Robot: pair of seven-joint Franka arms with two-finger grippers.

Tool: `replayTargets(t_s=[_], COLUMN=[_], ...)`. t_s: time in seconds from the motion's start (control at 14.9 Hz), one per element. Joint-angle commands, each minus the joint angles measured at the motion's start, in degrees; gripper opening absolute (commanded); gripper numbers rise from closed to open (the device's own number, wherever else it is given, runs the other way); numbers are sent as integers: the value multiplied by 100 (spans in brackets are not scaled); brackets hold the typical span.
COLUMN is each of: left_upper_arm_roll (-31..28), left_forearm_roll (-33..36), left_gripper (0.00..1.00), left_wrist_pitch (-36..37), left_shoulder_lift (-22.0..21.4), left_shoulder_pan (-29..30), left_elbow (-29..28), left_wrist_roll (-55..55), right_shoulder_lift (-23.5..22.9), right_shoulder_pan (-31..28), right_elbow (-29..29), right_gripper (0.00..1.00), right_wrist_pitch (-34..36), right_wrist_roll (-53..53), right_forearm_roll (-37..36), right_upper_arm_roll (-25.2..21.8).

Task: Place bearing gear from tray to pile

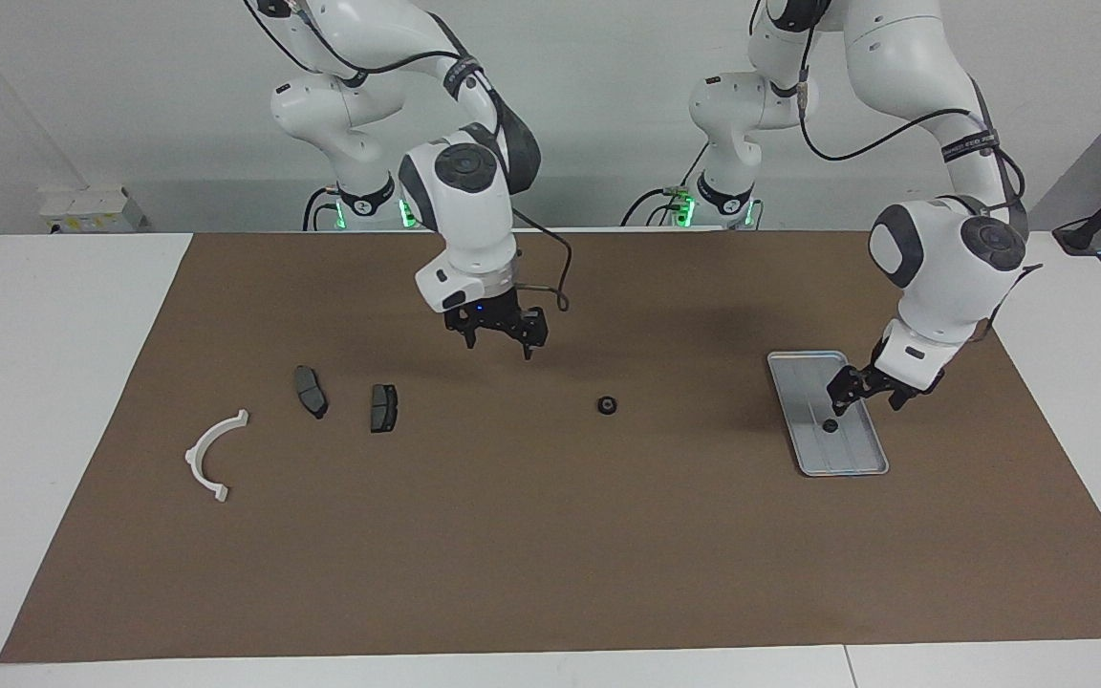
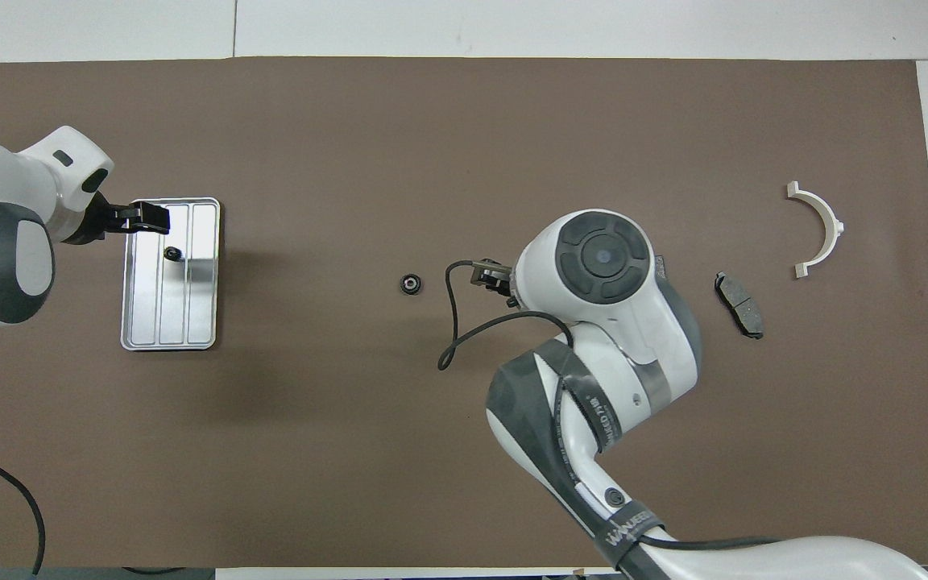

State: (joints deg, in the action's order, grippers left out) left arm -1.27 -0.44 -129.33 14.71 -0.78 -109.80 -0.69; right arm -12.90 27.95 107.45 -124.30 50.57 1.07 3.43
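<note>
The silver tray lies on the brown mat toward the left arm's end; it also shows in the overhead view. A small dark bearing gear sits in it. My left gripper hangs open just above the tray's end farther from the robots, close to that gear and not touching it. A second gear lies on the mat mid-table. The pile is a white bracket and two brake pads. My right gripper is open and empty, above the mat between pads and loose gear.
The brown mat covers most of the white table. In the overhead view the right arm's wrist hides one brake pad; the other pad and the bracket show. A cable loop hangs from that wrist.
</note>
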Motion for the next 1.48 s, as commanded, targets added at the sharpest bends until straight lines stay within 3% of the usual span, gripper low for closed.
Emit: replayTargets(t_s=[0.0,0.13,0.4,0.54,0.8,1.27,1.41], left_upper_arm_roll=[39,39,39,39,39,48,48], left_forearm_roll=[-79,-79,-79,-79,-87,-87,-87], left_gripper=[97,95,94,93,93,91,80], left_wrist_pitch=[-382,-399,-637,-689,-1119,-1085,-1111], left_shoulder_lift=[-20,-3,190,252,279,234,243], left_shoulder_pan=[34,52,193,193,158,114,96], left_elbow=[-384,-428,-446,-455,-797,-947,-930], left_wrist_roll=[-37,-63,-168,-177,-151,-89,-89], right_shoulder_lift=[-405,-720,-1880,-2189,-2594,-3253,-3254], right_shoulder_pan=[167,518,914,932,932,1055,1046], right_elbow=[-549,-811,-2067,-2490,-2773,-3414,-3406], right_gripper=[100,100,100,100,100,100,97], right_wrist_pitch=[29,72,309,520,319,222,248], right_wrist_roll=[497,681,1657,1754,1983,2019,2010], right_forearm_roll=[-10,-176,-766,-784,-793,-793,-793], right_upper_arm_roll=[-27,-53,-36,-36,-36,-36,-36])
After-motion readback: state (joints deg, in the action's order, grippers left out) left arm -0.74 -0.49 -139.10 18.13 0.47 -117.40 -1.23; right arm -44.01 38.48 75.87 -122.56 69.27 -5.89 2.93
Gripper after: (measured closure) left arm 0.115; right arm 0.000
